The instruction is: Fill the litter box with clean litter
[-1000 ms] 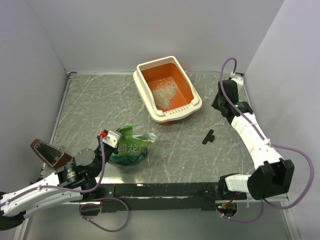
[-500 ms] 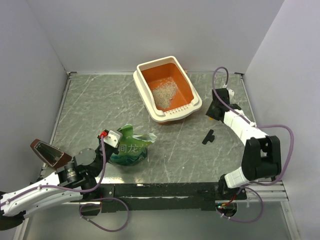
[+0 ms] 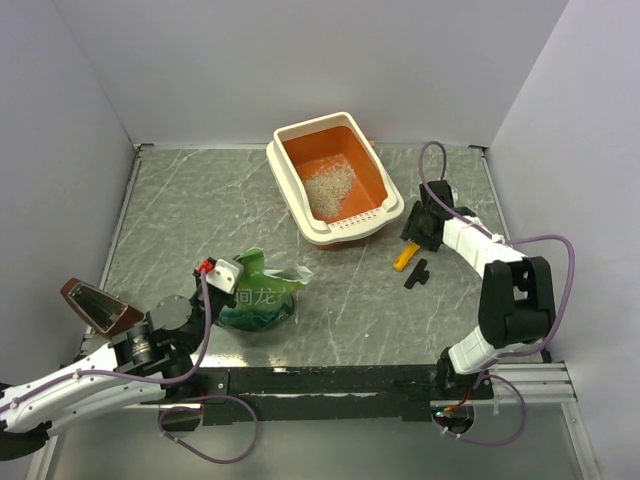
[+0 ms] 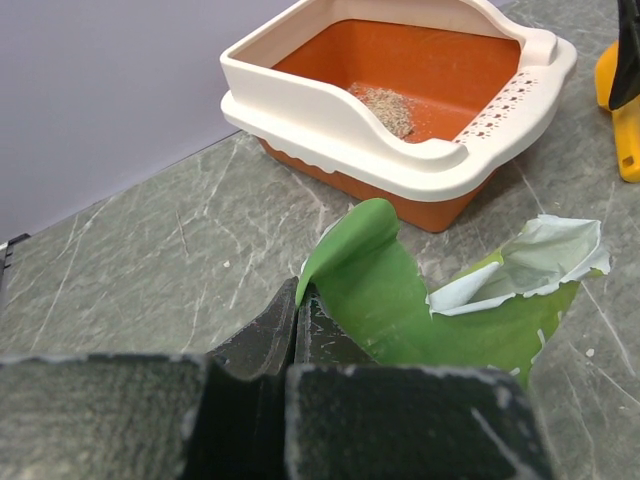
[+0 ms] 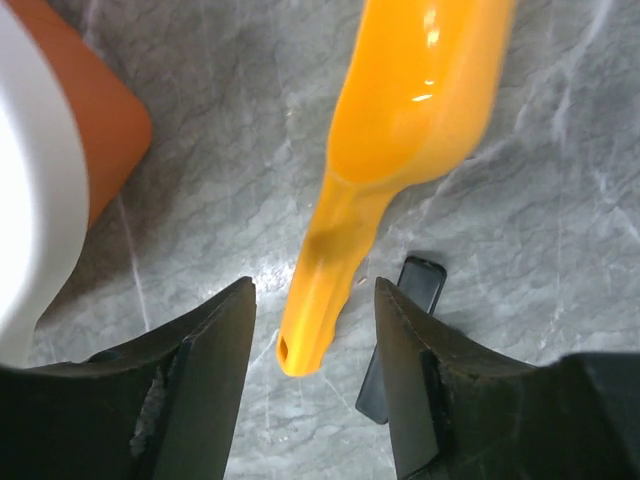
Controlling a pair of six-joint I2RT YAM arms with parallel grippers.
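The litter box (image 3: 290, 135), orange inside with a cream rim, stands at the back centre and shows in the left wrist view (image 4: 300, 90). A small pile of pale clean litter (image 3: 328, 185) lies on its floor (image 4: 388, 98). My left gripper (image 4: 297, 300) is shut on a flap of the green bag (image 3: 262, 295), which shows in the left wrist view (image 4: 400, 300). My right gripper (image 5: 315, 300) is open, its fingers on either side of the handle of the orange-yellow scoop (image 5: 400, 120) (image 3: 403, 256) lying on the table, right of the box.
A small black piece (image 3: 416, 273) lies on the table beside the scoop handle, also in the right wrist view (image 5: 405, 330). The corner of the litter box (image 5: 40, 200) is close on the right gripper's left. Grey walls enclose the marbled table.
My right arm has swung from the back right corner down to the box's right side. The scoop now shows on the table under the gripper. The left arm and bag have not moved.
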